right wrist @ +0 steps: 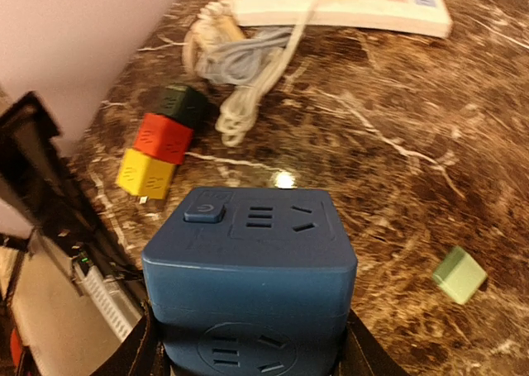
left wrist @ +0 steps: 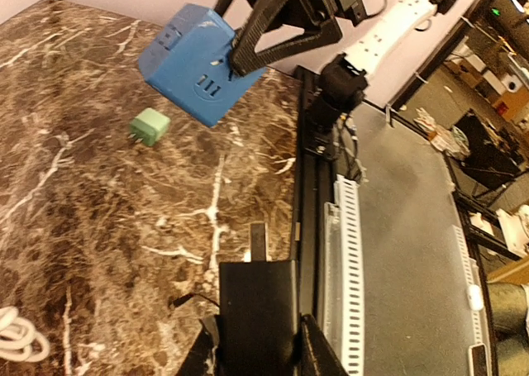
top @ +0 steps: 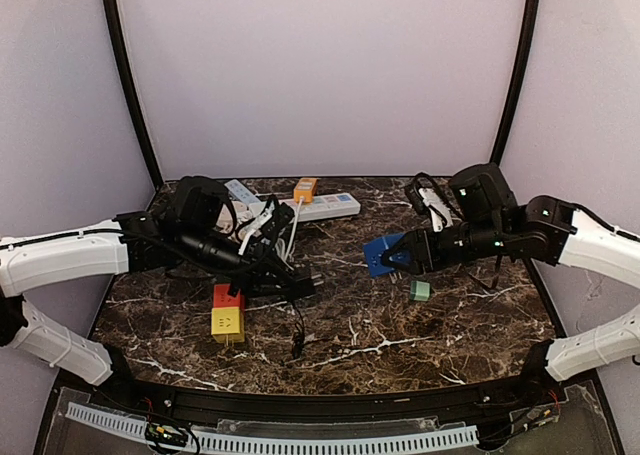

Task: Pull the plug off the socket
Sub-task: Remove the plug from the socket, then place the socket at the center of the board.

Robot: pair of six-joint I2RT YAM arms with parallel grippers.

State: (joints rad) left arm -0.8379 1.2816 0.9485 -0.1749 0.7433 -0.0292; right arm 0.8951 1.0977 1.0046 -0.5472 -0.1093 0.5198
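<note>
My left hand (left wrist: 260, 351) is closed almost fully on the black plug (left wrist: 256, 306), one finger on each flat side. Its prong (left wrist: 258, 240) sticks out ahead, towards the socket (right wrist: 248, 260). My right hand (right wrist: 248, 347) is about half open, which is as far as it can close around that blue cube. It holds the cube clamped by its sides and raised off the bench (top: 400, 345).

I judge this split is deliberate: one hand anchors the socket so the other can draw the plug straight out along its prongs. The two are now apart, with bare bench showing between them, and the socket faces I can see have empty slots. By my reckoning the plug is already free.

The rest lies where it won't interfere. A small green block (right wrist: 459, 274) sits on the bench just beside the raised socket. Yellow (right wrist: 147, 175), red (right wrist: 164, 136) and dark (right wrist: 183, 103) cubes make a row near my left arm. A white strip (top: 322, 207) with an orange plug (top: 305, 188) on it lies along the back, and a coiled cable (right wrist: 240, 70) sits in front of it.

The bench is dark brown marble with white veins, glossy enough to catch a light spot. Pale lilac walls close in three sides, with black poles at the corners. Past the near edge I see a white slotted duct (left wrist: 351, 260) and a grey floor.
</note>
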